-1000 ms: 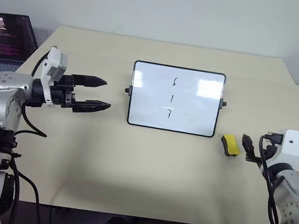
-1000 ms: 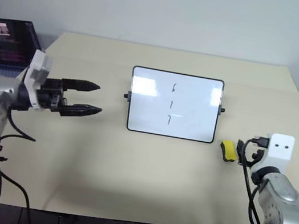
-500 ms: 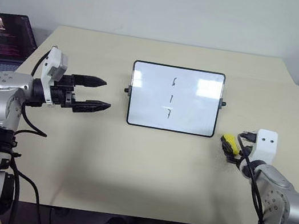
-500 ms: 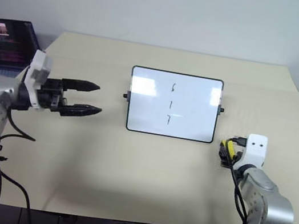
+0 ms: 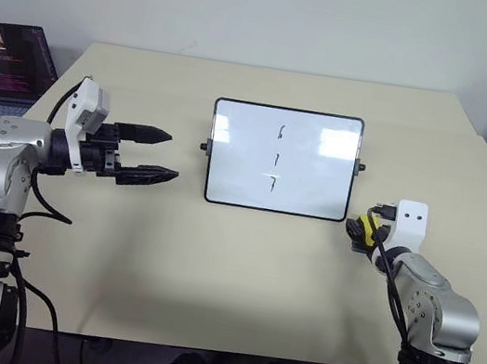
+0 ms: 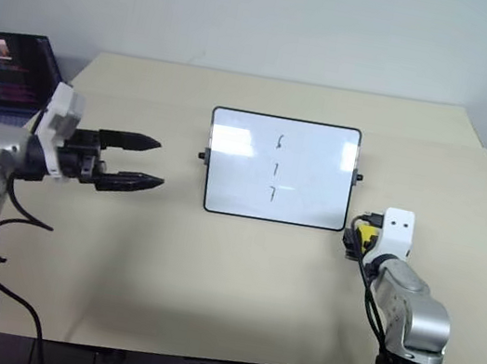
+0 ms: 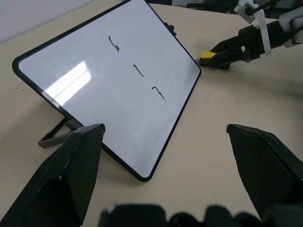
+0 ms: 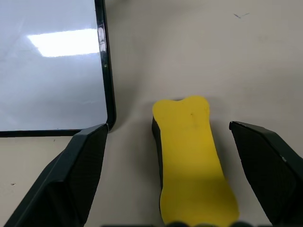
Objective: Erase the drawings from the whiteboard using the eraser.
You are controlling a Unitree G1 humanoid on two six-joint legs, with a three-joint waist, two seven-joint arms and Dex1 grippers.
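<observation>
The whiteboard point(image 5: 310, 180) stands propped on the table's middle, with the drawings point(image 5: 277, 159), three small dark strokes, in a column at its centre. Just right of the board's lower corner lies the yellow eraser point(image 8: 191, 156), black underneath. My right gripper point(image 8: 168, 125) is open around it, one finger on each side with a gap to both. From the head, the right gripper point(image 5: 359, 231) covers most of the eraser point(image 5: 367, 225). My left gripper point(image 5: 173, 155) hovers open left of the board, pointing at it, holding nothing.
An open laptop point(image 5: 6, 55) sits at the far left beyond the table edge. The beige table point(image 5: 236, 275) has bare surface in front of the board and behind it. A small stand foot point(image 7: 54, 137) props the board.
My right gripper has moved left, down and forward until its open fingers straddle the eraser. The left arm has stayed where it was.
</observation>
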